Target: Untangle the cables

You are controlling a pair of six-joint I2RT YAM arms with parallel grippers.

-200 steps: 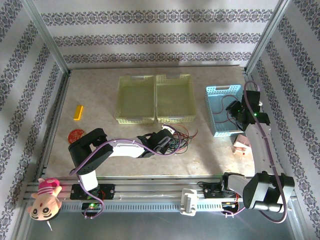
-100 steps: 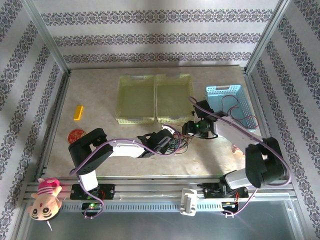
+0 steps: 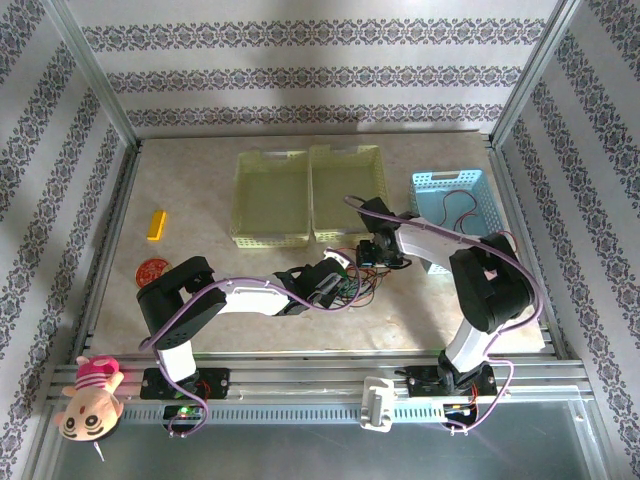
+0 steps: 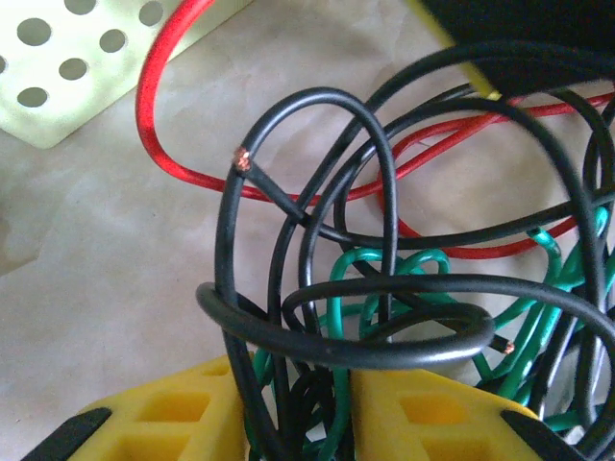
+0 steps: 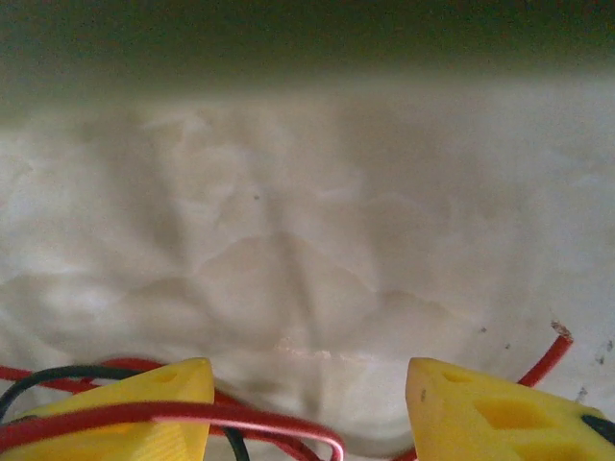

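The cables (image 3: pixel 362 281) lie as a tangle of black, red and green wires on the table in front of the yellow baskets. My left gripper (image 3: pixel 338 284) is shut on the tangle. Black loops (image 4: pixel 365 351) and green strands (image 4: pixel 415 259) run down between its yellow fingers (image 4: pixel 192 413), and a red wire (image 4: pixel 152 125) arcs behind. My right gripper (image 3: pixel 372 252) hovers at the tangle's far edge. It is open (image 5: pixel 307 394), with a red wire (image 5: pixel 240 415) looping across its left finger (image 5: pixel 173 384) into the gap. Another red cable (image 3: pixel 466 214) lies in the blue basket (image 3: pixel 432 182).
Two pale yellow baskets (image 3: pixel 272 238) (image 3: pixel 350 236) stand side by side just behind the tangle. A yellow block (image 3: pixel 156 224) and a red disc (image 3: pixel 152 269) lie at the left. A plush toy (image 3: pixel 88 396) sits on the front rail.
The right arm has swung from the blue basket leftward to the tangle, leaving a red cable in the basket. The left arm has held still on the bundle.
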